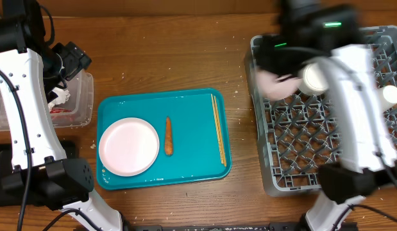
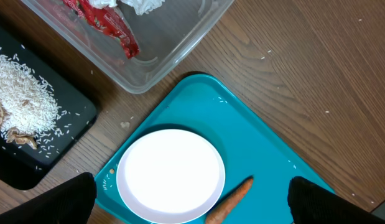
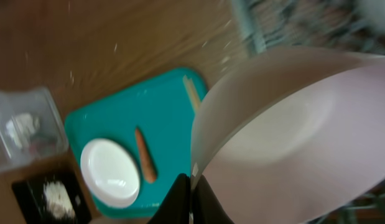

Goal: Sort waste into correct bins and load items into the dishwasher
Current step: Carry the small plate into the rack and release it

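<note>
Pale pink round dish (image 3: 292, 137), edge-pinched in your right gripper (image 3: 192, 185) over the square grey plastic dish rack (image 1: 294, 128), could slip; left gripper (image 2: 192, 205) gapes wide.

A: Where's the overhead camera?
B: Fixed straight above the brown wooden surface (image 1: 172, 58), looking down.
A: And the wrists?
B: Left looks down, close, beyond the left hand (image 2: 192, 208). Right sits higher and tilted, half blocked by a pale pink round dish (image 3: 292, 143).
A: Shared?
B: The teal rectangular plastic tray (image 1: 192, 122) and small round white plate (image 1: 128, 146), in all three.
</note>
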